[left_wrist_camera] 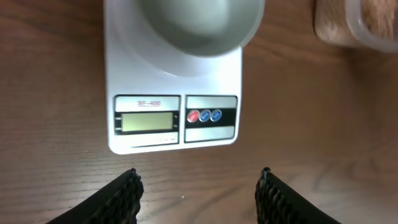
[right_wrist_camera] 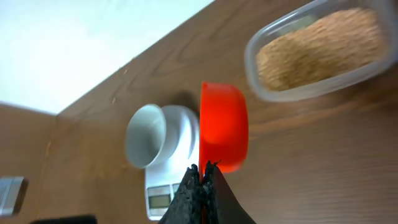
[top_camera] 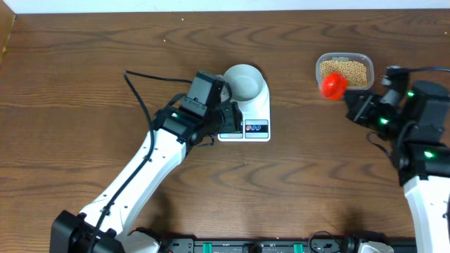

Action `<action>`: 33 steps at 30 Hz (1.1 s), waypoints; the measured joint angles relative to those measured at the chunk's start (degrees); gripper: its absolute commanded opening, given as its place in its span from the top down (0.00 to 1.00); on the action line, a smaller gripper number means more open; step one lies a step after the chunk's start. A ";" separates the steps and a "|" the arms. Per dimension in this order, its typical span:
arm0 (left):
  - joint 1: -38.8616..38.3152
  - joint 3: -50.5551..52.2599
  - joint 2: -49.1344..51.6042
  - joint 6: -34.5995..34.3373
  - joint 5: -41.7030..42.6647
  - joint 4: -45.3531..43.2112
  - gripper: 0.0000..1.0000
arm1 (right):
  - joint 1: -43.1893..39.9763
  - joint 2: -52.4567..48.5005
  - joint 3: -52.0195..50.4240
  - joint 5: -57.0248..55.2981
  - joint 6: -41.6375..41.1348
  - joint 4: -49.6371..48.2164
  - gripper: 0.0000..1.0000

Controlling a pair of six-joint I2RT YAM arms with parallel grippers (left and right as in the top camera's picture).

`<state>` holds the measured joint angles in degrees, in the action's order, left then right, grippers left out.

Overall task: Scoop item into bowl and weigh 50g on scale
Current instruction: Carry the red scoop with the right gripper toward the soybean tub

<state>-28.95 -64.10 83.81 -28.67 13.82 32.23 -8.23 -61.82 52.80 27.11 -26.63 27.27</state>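
Your right tool (right_wrist_camera: 202,177) is clenched on a red scoop (right_wrist_camera: 224,127), which hangs at the corner of the clear tub (right_wrist_camera: 252,59) nearest the scale (top_camera: 256,116), with the tan beans (right_wrist_camera: 317,50) lying just beyond it inside the tub. The pale bowl (top_camera: 245,83) sits on the scale, looks empty, and lies to the left of the scoop across the bench (top_camera: 105,70), so the right arm is the one nearer the beans. Your left tool (left_wrist_camera: 199,183) hovers released, fingers wide apart, just in front of the scale's display (left_wrist_camera: 147,122).
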 measured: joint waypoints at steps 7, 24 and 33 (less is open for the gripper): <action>-4.59 0.00 4.44 0.68 0.00 -3.91 0.39 | -3.56 0.48 0.09 -0.22 1.73 1.64 0.99; -9.90 0.00 17.03 6.51 -4.15 -12.33 0.36 | -3.56 0.48 0.13 -2.58 3.50 4.63 0.99; -9.90 0.00 18.88 9.62 -5.18 -15.58 0.36 | -3.56 0.48 0.13 -2.75 3.69 5.11 0.99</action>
<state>-38.85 -64.10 102.69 -19.05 8.64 16.64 -11.79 -61.34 52.93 24.36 -22.94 32.38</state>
